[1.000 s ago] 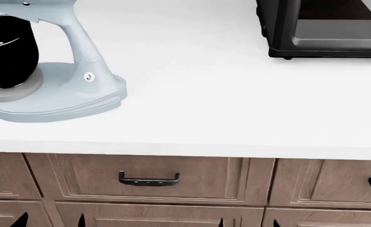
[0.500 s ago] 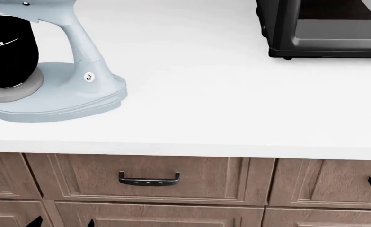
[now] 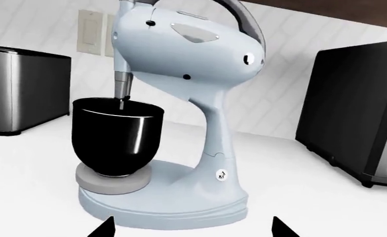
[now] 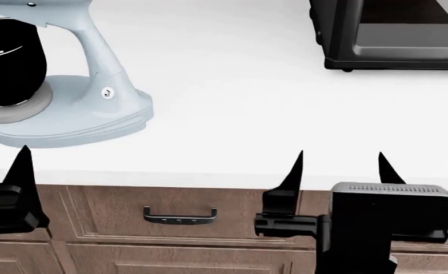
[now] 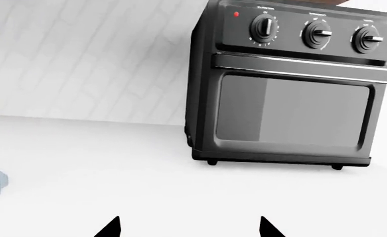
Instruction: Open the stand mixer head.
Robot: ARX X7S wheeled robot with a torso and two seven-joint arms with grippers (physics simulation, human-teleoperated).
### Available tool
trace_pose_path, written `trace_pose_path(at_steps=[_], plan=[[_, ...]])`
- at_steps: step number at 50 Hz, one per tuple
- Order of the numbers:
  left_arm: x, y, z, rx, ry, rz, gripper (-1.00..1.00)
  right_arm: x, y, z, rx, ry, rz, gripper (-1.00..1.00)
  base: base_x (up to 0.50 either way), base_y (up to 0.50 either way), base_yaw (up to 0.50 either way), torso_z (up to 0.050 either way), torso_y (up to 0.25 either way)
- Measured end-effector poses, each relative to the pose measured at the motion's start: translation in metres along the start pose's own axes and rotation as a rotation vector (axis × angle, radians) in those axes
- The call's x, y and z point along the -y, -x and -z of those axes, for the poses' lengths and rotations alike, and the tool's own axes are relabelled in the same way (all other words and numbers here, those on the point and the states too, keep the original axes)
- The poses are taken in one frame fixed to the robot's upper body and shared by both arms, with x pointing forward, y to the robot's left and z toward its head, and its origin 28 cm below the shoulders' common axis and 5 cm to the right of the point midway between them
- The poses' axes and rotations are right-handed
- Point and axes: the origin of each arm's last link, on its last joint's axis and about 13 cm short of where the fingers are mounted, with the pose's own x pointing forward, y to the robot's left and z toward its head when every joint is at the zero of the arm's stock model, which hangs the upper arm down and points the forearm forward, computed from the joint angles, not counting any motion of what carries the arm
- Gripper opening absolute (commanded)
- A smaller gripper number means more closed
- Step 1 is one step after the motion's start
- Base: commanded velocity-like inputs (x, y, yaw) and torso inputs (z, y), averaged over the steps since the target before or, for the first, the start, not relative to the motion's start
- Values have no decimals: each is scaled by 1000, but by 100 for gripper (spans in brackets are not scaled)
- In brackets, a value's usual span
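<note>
The stand mixer head [image 3: 180, 44] is pale blue-grey and sits lowered over the glossy black bowl [image 3: 118, 136], with its grey beater shaft [image 3: 122, 86] reaching the bowl's rim. The pale blue base [image 3: 160, 205] lies just beyond my left gripper [image 3: 192, 229], which is open and empty. In the head view only a strip of the head [image 4: 56, 11] shows at the top left, above the bowl [image 4: 7, 63] and base [image 4: 64, 123]. One left finger [image 4: 22, 168] shows at the counter's front edge. My right gripper [image 4: 338, 168] [image 5: 188, 228] is open and empty, far right of the mixer.
A black toaster oven [image 4: 392, 34] [image 5: 292, 89] [image 3: 358, 113] stands at the back right of the white counter [image 4: 247, 114]. A silver toaster [image 3: 22, 89] stands beyond the mixer. Brown drawers with a black handle [image 4: 180, 216] lie below the counter edge.
Both grippers have risen from the bottom edge of the head view up to the counter's front edge. The mixer has not moved.
</note>
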Motion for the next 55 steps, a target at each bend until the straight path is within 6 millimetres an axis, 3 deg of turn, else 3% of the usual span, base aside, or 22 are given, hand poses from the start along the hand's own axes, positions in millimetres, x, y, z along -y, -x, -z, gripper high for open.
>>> trace_pose_path(at_steps=[18, 50, 55], plan=[[3, -3, -19, 47, 6, -13, 100, 2, -4, -17, 68, 12, 11, 100, 0, 452, 0, 0, 0], [3, -3, -23, 72, 7, -28, 100, 0, -4, -21, 79, 19, 8, 100, 0, 499, 0, 0, 0], [1, -3, -24, 75, 6, -34, 100, -1, -4, -19, 69, 9, 0, 100, 400, 0, 0, 0, 0]])
